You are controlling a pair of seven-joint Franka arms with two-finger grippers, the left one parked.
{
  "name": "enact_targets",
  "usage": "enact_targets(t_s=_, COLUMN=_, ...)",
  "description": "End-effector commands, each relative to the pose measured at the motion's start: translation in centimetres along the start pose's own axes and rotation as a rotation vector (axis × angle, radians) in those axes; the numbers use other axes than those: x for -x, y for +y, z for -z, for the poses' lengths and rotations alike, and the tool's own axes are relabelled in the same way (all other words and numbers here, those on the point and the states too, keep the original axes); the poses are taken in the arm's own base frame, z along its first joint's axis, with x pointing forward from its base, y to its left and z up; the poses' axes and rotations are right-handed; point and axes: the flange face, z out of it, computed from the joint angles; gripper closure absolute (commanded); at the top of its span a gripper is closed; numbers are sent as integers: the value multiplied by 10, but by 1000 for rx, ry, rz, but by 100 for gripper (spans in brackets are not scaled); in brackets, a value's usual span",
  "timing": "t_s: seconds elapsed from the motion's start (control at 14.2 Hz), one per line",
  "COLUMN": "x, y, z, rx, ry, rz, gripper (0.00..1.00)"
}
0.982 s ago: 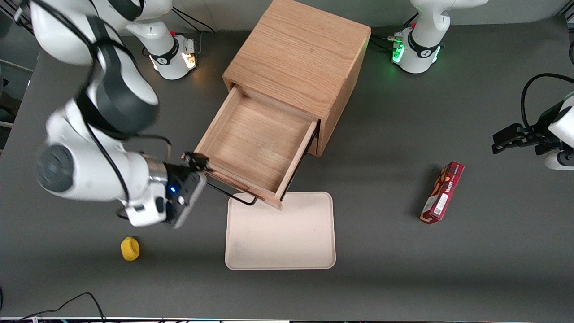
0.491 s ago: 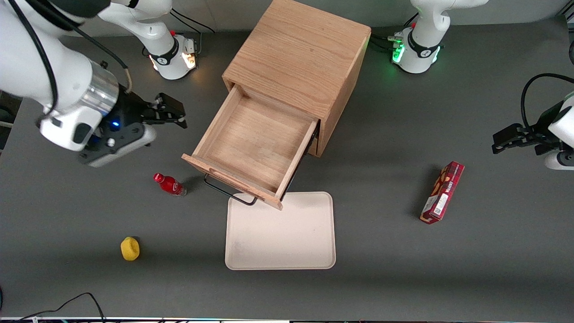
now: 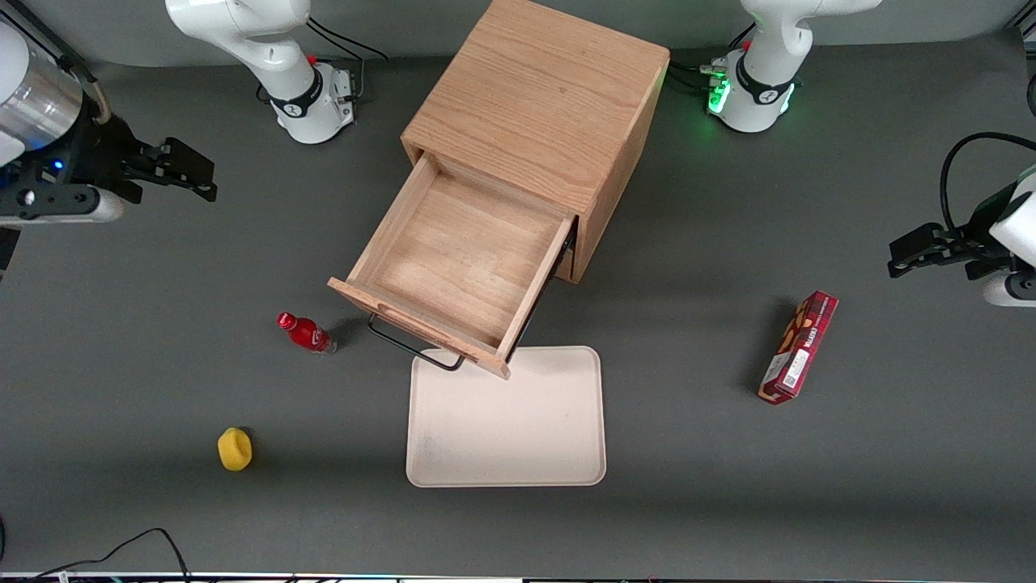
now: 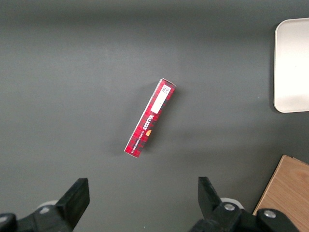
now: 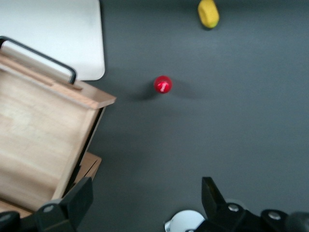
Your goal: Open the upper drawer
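The upper drawer (image 3: pixel 457 263) of the wooden cabinet (image 3: pixel 538 105) stands pulled far out, empty inside, its black wire handle (image 3: pixel 413 348) toward the front camera. It also shows in the right wrist view (image 5: pixel 38 145), with the handle (image 5: pixel 43 58) and the lower drawer's edge (image 5: pixel 89 166) beneath it. My right gripper (image 3: pixel 190 170) is open and empty, high above the table at the working arm's end, well away from the drawer. Its fingers (image 5: pixel 79 198) frame bare table in the right wrist view.
A small red bottle (image 3: pixel 306 333) stands beside the drawer's front corner. A yellow object (image 3: pixel 235 448) lies nearer the front camera. A cream tray (image 3: pixel 506 417) lies under the drawer front. A red box (image 3: pixel 799 346) lies toward the parked arm's end.
My gripper moved off the drawer handle and pulled back up and away toward the working arm's end. The red bottle came into view. The drawer stayed open.
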Motion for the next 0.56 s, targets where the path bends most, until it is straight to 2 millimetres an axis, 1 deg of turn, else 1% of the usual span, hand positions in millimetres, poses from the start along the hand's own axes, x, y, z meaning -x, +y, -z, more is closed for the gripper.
enact_targets(t_s=0.0, x=45, y=44, z=-39, rx=7, ry=56, rz=-17, gripper=0)
enact_targets(t_s=0.07, x=52, y=53, z=-46, rx=-3, ry=78, rz=-19, gripper=0)
enact_targets(t_s=0.14, x=58, y=55, z=-51, rx=-6, ry=94, rz=-7, gripper=0)
enact_targets(t_s=0.21, x=58, y=58, z=-52, rx=-10, ry=97, rz=-6, gripper=0)
enact_targets(t_s=0.28, x=53, y=66, z=-52, rx=-18, ry=88, rz=-12, gripper=0)
enact_targets(t_s=0.42, x=46, y=65, z=-46, rx=-25, ry=96, rz=-25, gripper=0)
enact_targets(t_s=0.49, x=47, y=69, z=-50, rx=-23, ry=64, rz=-30, gripper=0)
